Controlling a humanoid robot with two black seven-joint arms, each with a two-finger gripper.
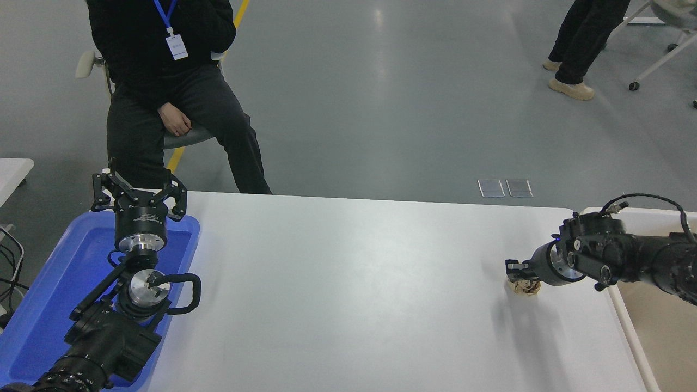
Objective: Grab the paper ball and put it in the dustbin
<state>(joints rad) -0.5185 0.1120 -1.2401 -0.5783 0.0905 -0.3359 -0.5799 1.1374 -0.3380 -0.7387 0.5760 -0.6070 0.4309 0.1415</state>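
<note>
Tan paper ball (526,287) sits pinched in the right tool (519,271) at the counter's (348,283) right, near the dustbin (631,337); left tool (139,188) spread wide.

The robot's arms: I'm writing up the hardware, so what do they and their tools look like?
Both arms are black. The left tool has two black linkage fingers on a black cylindrical body with a silver ring beneath it; a silver disc joint follows, with a black cable looping beside it. The right tool is black with a silver ring behind it, and a thin black cable arches over the wrist.
</note>
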